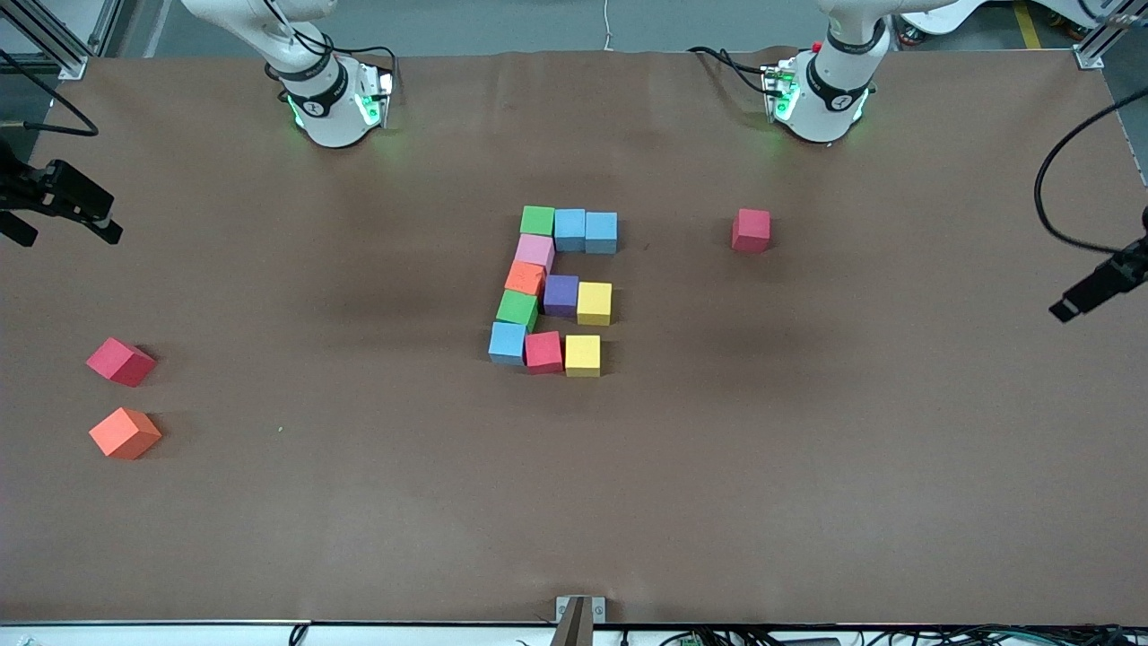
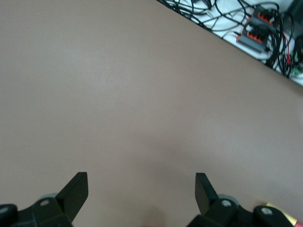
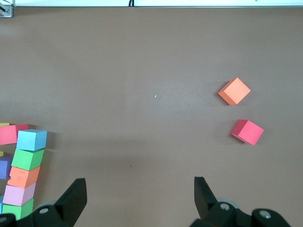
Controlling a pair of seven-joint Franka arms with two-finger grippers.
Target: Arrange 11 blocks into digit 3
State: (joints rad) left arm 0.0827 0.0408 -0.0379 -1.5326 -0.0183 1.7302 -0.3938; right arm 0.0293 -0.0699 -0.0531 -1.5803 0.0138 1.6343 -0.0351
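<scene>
The digit 3 (image 1: 552, 287) lies mid-table as a blocky figure of eleven cubes. Its farthest row is green (image 1: 537, 220), blue (image 1: 569, 229) and blue. A pink (image 1: 535, 251), orange (image 1: 526, 278) and green column runs down the side toward the right arm's end. Purple and yellow (image 1: 594, 302) form the middle row; blue, red (image 1: 543, 352) and yellow form the nearest. That column also shows in the right wrist view (image 3: 26, 165). My left gripper (image 2: 142, 182) is open over bare table. My right gripper (image 3: 140, 187) is open and empty.
Both arms reach out to the sides, the right arm (image 1: 327, 99) and the left arm (image 1: 821, 99). Loose cubes: a red one (image 1: 751, 230) toward the left arm's end, a red one (image 1: 120, 362) and an orange one (image 1: 125, 433) at the right arm's end. Cables (image 2: 255, 28) lie off the table.
</scene>
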